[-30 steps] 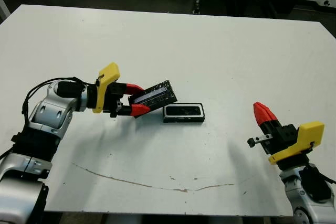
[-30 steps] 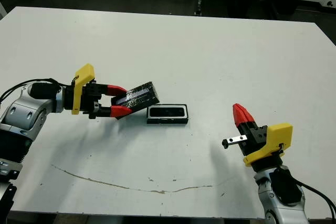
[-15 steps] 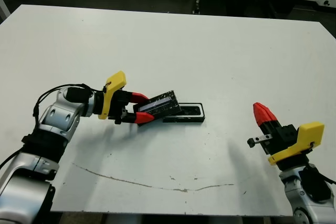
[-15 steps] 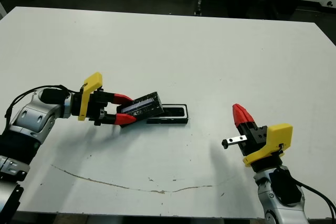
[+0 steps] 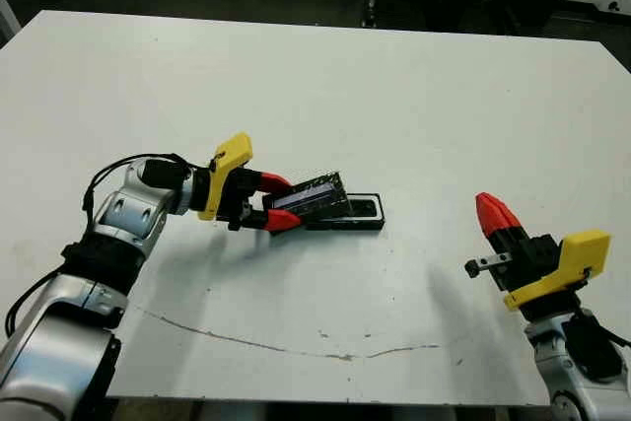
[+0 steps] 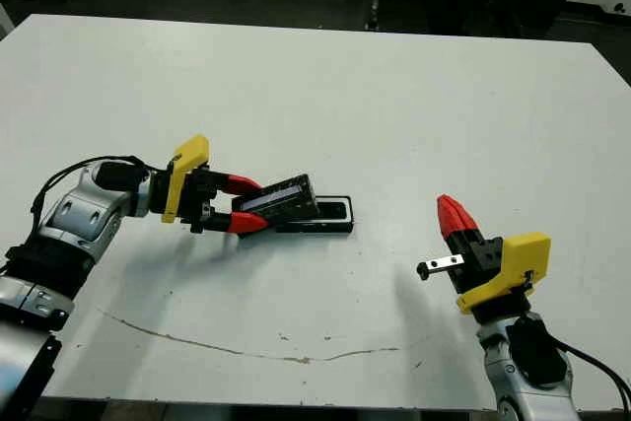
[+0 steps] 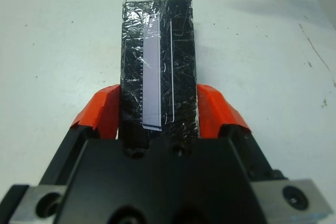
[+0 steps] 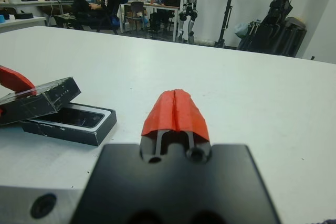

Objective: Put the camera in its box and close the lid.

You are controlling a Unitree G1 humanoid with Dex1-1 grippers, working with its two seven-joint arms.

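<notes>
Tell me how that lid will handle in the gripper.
The lid looks stiff: held by one end in the left gripper, it juts out over the box without sagging. Its glossy wrinkled wrap may be slippery, so it could slide.

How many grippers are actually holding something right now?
1: the left gripper grips the lid, tilted over the left end of the box. The right gripper is shut, empty, off to the right.

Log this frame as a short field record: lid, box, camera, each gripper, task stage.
lid: glossy black rectangular lid with pale stripe, tilted over the box's left end
box: shallow black tray with white lining, on the white table
camera: dark bar inside the box
left gripper: shut on lid
right gripper: shut, empty, aside
stage: lid not yet seated
</notes>
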